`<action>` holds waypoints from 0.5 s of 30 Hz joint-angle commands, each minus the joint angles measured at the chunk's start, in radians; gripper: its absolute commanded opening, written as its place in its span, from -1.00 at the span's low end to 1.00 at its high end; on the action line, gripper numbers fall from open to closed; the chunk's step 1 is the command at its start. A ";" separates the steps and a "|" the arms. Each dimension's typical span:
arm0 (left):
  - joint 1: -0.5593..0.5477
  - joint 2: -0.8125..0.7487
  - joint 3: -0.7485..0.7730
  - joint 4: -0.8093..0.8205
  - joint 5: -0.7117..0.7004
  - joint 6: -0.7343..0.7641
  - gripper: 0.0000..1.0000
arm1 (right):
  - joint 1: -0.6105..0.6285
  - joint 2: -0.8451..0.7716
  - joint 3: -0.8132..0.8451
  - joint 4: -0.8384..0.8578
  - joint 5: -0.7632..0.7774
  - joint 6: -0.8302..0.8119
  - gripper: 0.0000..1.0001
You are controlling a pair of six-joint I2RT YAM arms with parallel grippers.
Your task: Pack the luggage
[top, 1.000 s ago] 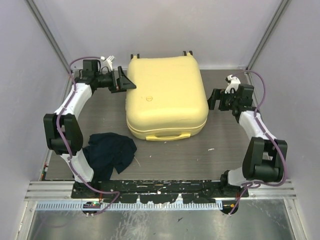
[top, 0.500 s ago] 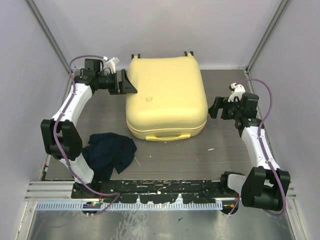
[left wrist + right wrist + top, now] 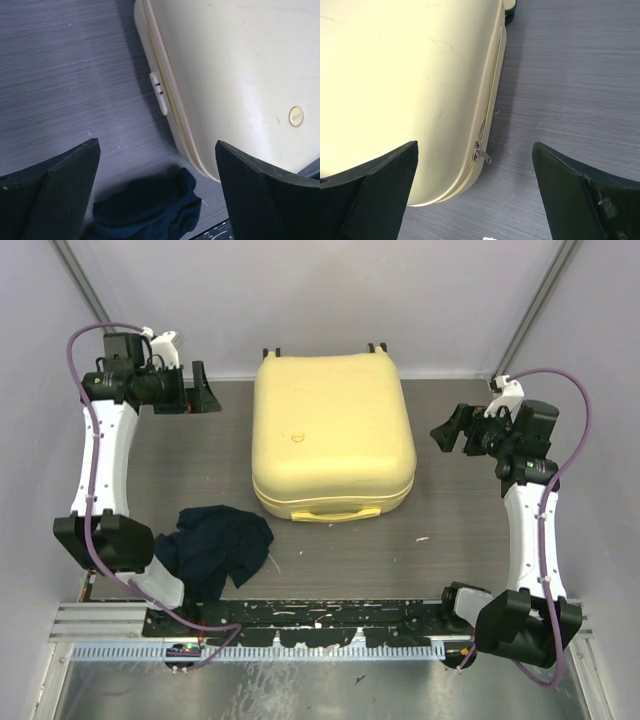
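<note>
The luggage lies closed and flat in the middle of the table, pale yellow, with its handle toward the near edge. My left gripper hangs open above the table to the left of its far corner, apart from it. In the left wrist view the luggage fills the right side, and nothing sits between the open fingers. My right gripper stands open to the right of the shell, not touching. The right wrist view shows the luggage with its zipper pull at the seam.
A crumpled dark blue garment lies at the front left, also visible as a dark cloth in the left wrist view. A small white scrap rests on the table to the front right. Grey walls enclose the table on three sides.
Both arms have drawn back from the luggage: the left gripper moved left and away from the shell's corner, and the right gripper rose and shifted right. Both stayed open.
</note>
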 commanded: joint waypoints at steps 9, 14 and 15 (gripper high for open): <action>-0.018 -0.422 -0.334 0.034 -0.211 0.121 0.96 | -0.004 -0.294 -0.097 -0.084 -0.048 0.028 1.00; -0.029 -0.475 -0.375 0.031 -0.271 0.122 0.96 | -0.004 -0.346 -0.121 -0.112 -0.054 0.035 1.00; -0.029 -0.483 -0.384 0.037 -0.273 0.129 0.96 | -0.004 -0.349 -0.121 -0.117 -0.054 0.034 1.00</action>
